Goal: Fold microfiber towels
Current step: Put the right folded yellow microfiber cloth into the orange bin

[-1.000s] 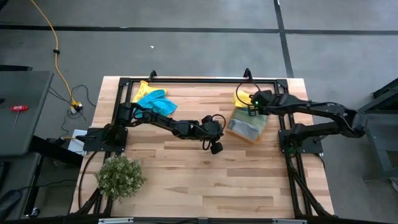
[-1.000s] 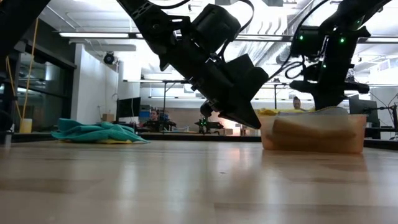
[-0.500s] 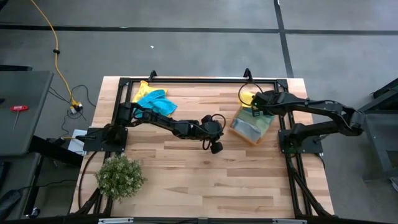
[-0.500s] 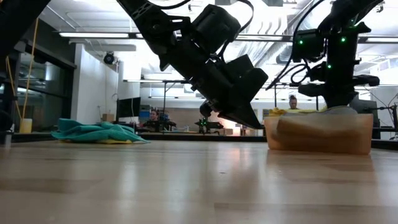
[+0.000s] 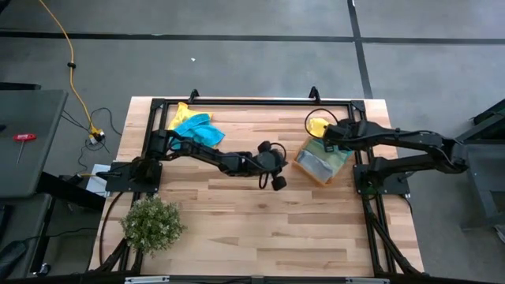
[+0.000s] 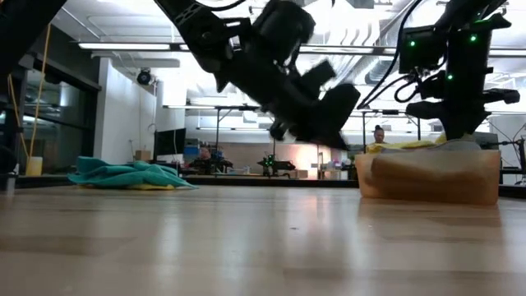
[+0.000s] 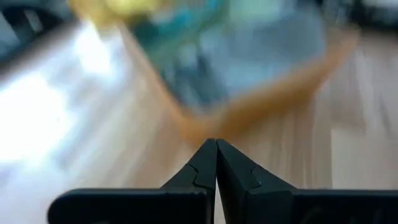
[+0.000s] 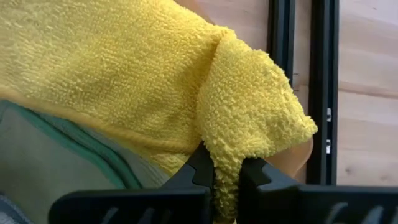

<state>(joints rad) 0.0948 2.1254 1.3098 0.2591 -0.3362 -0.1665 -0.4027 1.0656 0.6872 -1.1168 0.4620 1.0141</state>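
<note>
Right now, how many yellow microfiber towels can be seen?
2: one yellow microfiber towel pinched by the right gripper at the orange translucent plastic bin; another under the teal pile, far left. More may be hidden.

We see the left arm stretched low from its base toward the middle of the bench, its hand (image 5: 278, 182) hanging just above the surface with fingers pressed together (nothing between them). The right arm reaches in from its side, wrist bent downward, its hand (image 8: 226, 177) pinching a fold of yellow towel (image 8: 143, 81).
</note>
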